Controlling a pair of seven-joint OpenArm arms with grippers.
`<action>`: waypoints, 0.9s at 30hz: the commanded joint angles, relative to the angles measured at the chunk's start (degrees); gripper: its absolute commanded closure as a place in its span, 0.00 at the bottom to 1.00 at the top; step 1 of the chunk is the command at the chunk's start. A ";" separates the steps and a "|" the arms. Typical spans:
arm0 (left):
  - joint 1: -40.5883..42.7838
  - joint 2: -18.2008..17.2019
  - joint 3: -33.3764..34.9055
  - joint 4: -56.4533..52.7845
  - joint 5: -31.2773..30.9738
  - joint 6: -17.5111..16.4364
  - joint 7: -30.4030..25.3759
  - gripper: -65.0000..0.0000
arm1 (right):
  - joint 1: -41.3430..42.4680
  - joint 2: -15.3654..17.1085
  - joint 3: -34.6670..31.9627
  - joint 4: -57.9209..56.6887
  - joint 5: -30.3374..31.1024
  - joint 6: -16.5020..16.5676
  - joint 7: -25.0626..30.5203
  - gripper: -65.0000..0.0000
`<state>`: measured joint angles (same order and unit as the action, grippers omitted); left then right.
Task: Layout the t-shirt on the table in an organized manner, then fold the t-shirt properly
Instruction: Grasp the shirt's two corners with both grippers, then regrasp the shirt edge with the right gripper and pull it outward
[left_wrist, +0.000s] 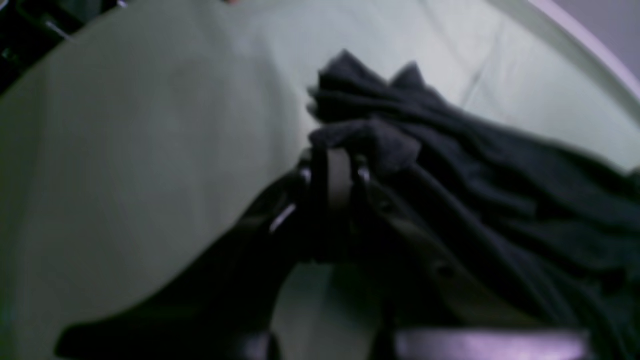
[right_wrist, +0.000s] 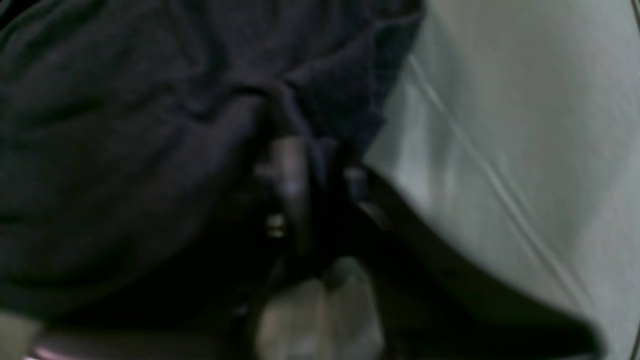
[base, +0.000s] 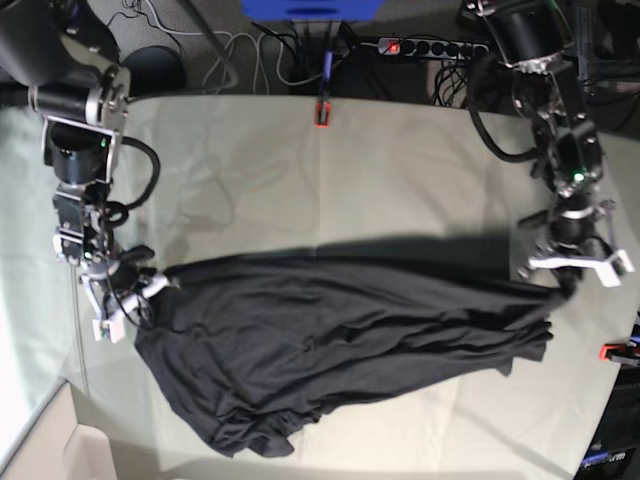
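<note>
The black t-shirt (base: 340, 340) hangs stretched between my two arms over the pale green table (base: 400, 180), its lower part sagging in folds onto the cloth. My left gripper (base: 562, 288), at the right of the base view, is shut on one end of the shirt. In the left wrist view the fingers (left_wrist: 340, 175) pinch a bunched fold of t-shirt (left_wrist: 480, 165). My right gripper (base: 140, 300), at the left of the base view, is closing on the other end. Dark t-shirt fabric (right_wrist: 125, 150) wraps over its fingers (right_wrist: 290, 170) in the right wrist view.
A red-orange clamp (base: 322, 113) sits at the table's far edge and another clamp (base: 618, 351) at the right edge. Cables and a power strip (base: 430, 45) lie beyond the far edge. A cardboard box (base: 45, 450) stands at the near left corner.
</note>
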<state>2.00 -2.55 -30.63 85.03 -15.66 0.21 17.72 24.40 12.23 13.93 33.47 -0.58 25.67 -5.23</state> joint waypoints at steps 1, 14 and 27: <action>-0.99 -0.75 -0.71 2.75 0.14 -0.08 -2.20 1.00 | 1.49 1.00 0.18 1.82 0.71 0.13 1.32 1.00; -2.31 -0.84 -7.48 17.43 0.14 -0.43 12.04 1.00 | -9.77 3.29 -1.67 42.97 0.80 0.31 -18.46 1.00; -1.87 -1.89 -7.57 11.45 0.32 -0.43 11.60 1.00 | 10.98 -0.05 -16.35 12.55 0.80 0.22 -17.75 0.60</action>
<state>0.95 -3.31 -38.04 95.31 -15.27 -0.21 31.27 33.34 11.16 -2.79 44.84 -0.19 25.80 -24.25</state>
